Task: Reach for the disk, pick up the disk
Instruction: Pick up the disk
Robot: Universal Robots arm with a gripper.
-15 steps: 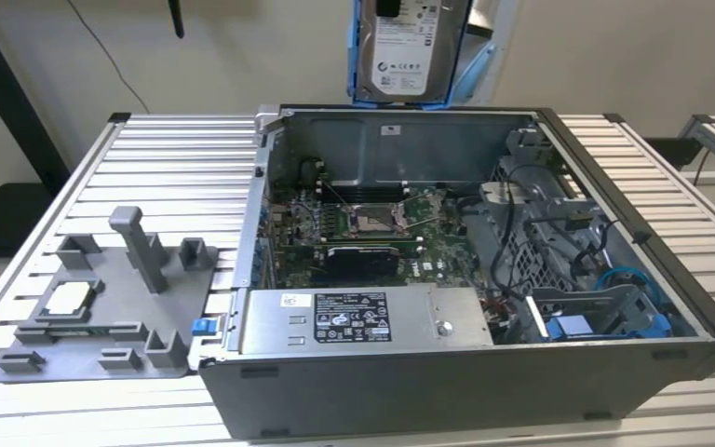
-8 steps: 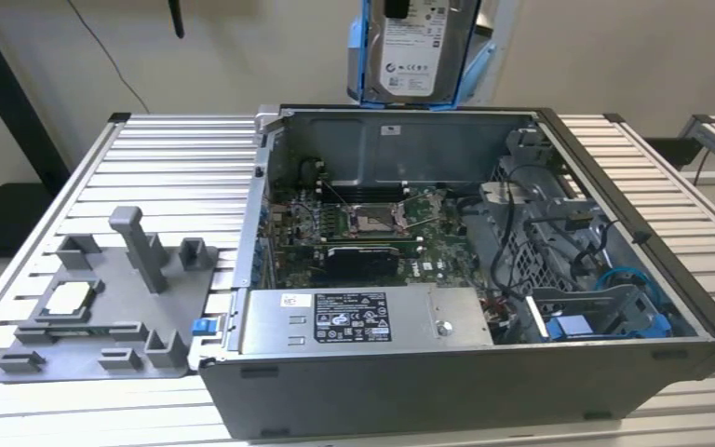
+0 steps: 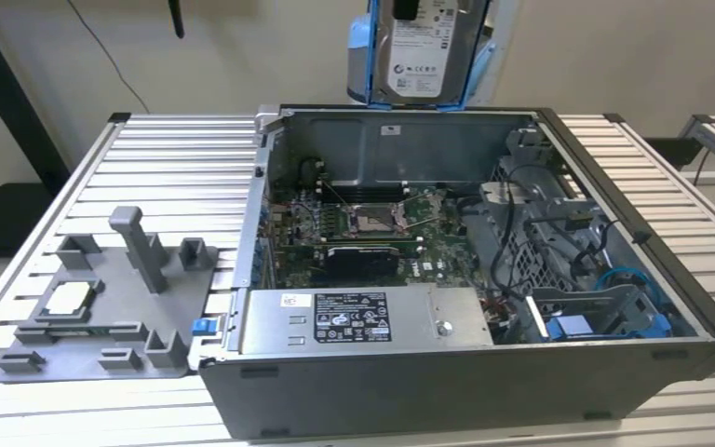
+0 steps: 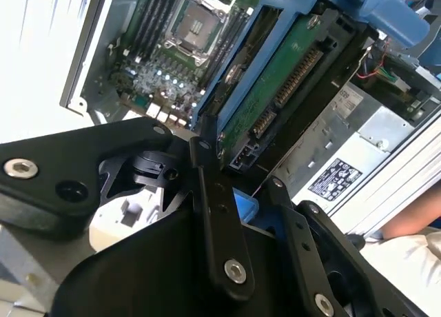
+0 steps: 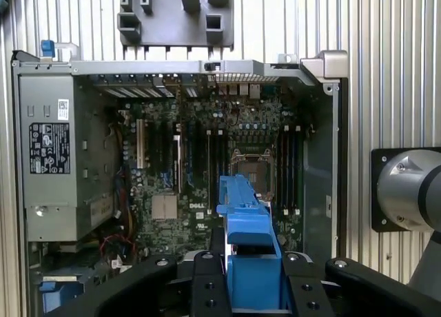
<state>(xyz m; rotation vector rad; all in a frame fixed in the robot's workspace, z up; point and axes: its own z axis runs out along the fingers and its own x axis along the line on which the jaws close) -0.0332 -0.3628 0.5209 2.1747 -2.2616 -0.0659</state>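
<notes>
Ribbed metal tabletop carries an open computer case, its side panel off. Inside it sit the motherboard, a boxed power supply and, in the drive bay at the exterior view's right, a bare blue bracket. Beside the case, a grey fixture plate holds a small square chip. High above the case's far wall hangs the disk, upright and clear of everything. The gripper is clamped on it across its thickness, a finger on each flat face. The disk looks rigid and dense, with a bare circuit board on one face, so the hold on its faces should be firm but careful.
</notes>
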